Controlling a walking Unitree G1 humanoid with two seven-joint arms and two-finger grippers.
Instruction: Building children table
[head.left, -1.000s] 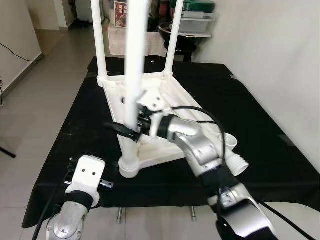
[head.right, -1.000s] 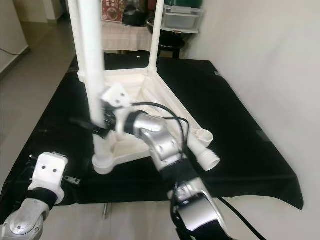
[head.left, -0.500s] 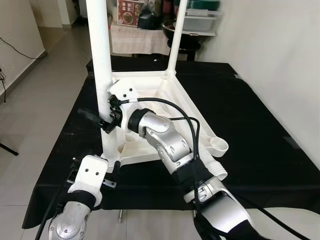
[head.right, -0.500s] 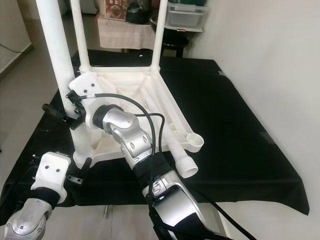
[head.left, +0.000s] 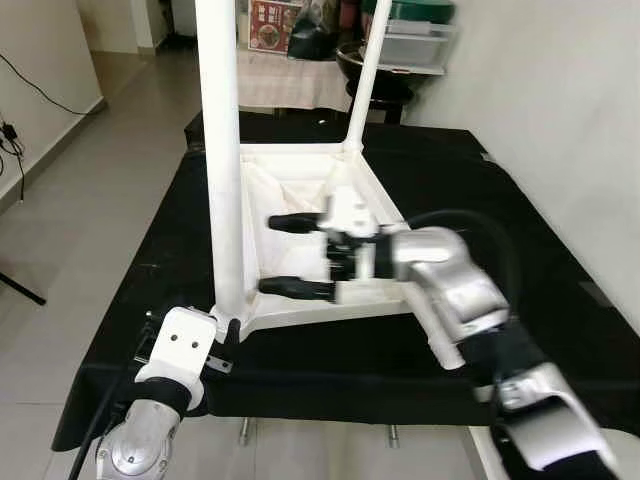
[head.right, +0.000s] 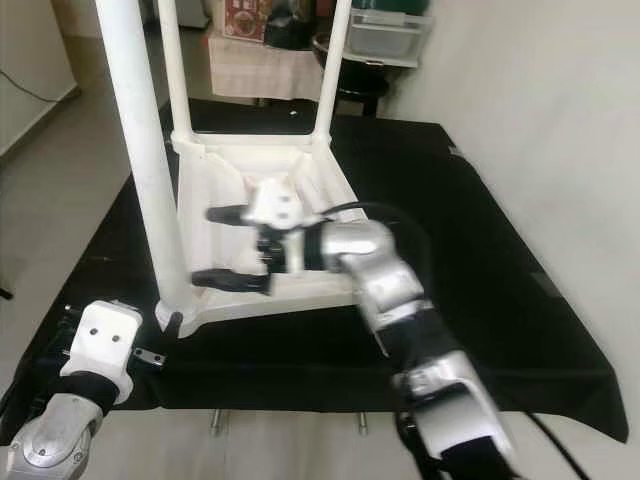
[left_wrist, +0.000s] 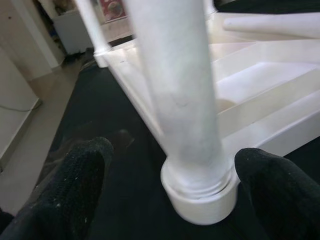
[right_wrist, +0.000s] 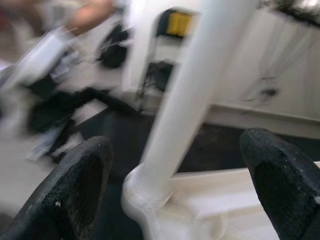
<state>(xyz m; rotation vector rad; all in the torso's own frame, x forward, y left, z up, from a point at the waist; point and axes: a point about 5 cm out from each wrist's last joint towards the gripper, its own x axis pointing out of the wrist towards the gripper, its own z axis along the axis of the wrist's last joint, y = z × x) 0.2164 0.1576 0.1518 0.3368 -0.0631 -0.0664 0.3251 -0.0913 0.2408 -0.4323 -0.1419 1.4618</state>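
White table (head.left: 300, 215) lies upside down on a black cloth (head.left: 520, 230), legs pointing up.

The near leg (head.left: 222, 150) stands in its corner socket. The right gripper (head.left: 290, 255) hangs over the table's underside, its fingers spread wide and holding nothing. The left gripper (left_wrist: 170, 185) sits low at the cloth's near edge, fingers open on either side of the near leg's base without touching it.

A black cloth (head.left: 520, 230) is covering a low platform on a pale tiled floor (head.left: 100, 170). A plain white wall (head.left: 560, 100) is rising on the right. Boxes and a clear storage bin (head.left: 415, 45) are standing behind.
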